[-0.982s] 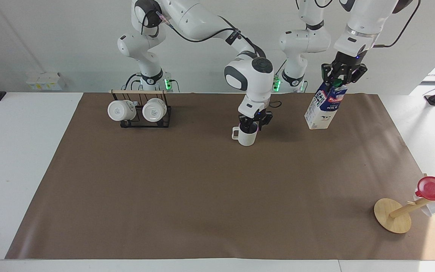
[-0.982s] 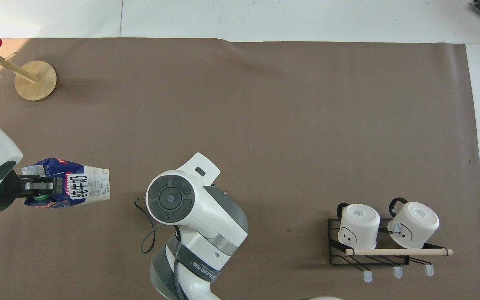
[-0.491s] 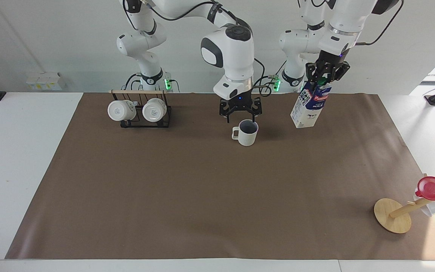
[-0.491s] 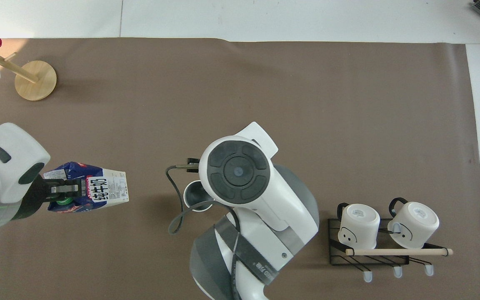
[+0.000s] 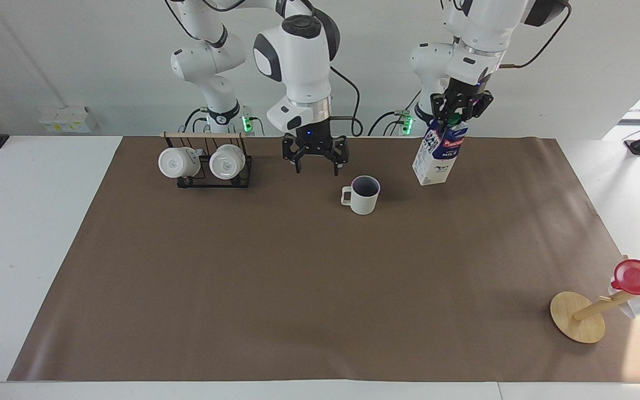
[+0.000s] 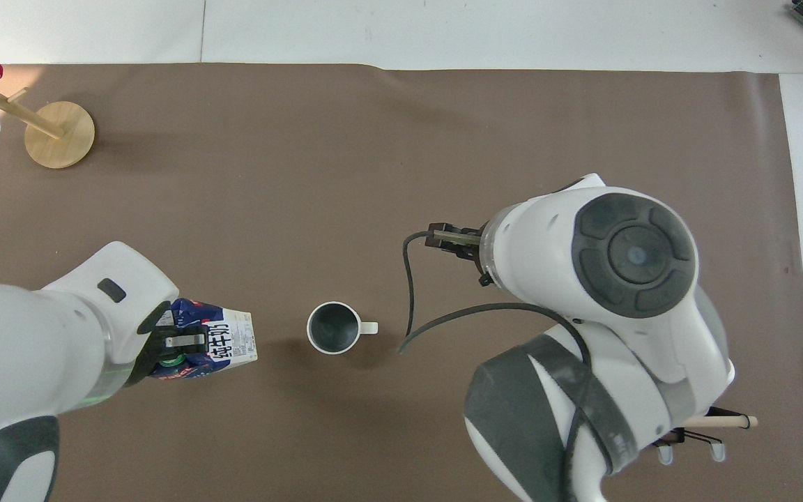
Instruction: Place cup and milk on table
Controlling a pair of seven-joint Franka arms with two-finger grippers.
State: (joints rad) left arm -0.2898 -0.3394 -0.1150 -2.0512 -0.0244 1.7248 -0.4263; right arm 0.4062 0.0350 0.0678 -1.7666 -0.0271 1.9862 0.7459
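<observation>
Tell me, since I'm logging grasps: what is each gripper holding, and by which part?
The left gripper holds the milk by its top, at the green cap. The right gripper is open and holds nothing; the cup stands free.

A plain white wall point(image 5: 75, 55) is seen above the white tabletop point(image 5: 20, 233), covered by a brown paper sheet point(image 5: 309, 289), with bright daylight at the left arm's end.

right gripper point(image 5: 316, 164) released cup point(image 5: 364, 195) — withdrew
</observation>
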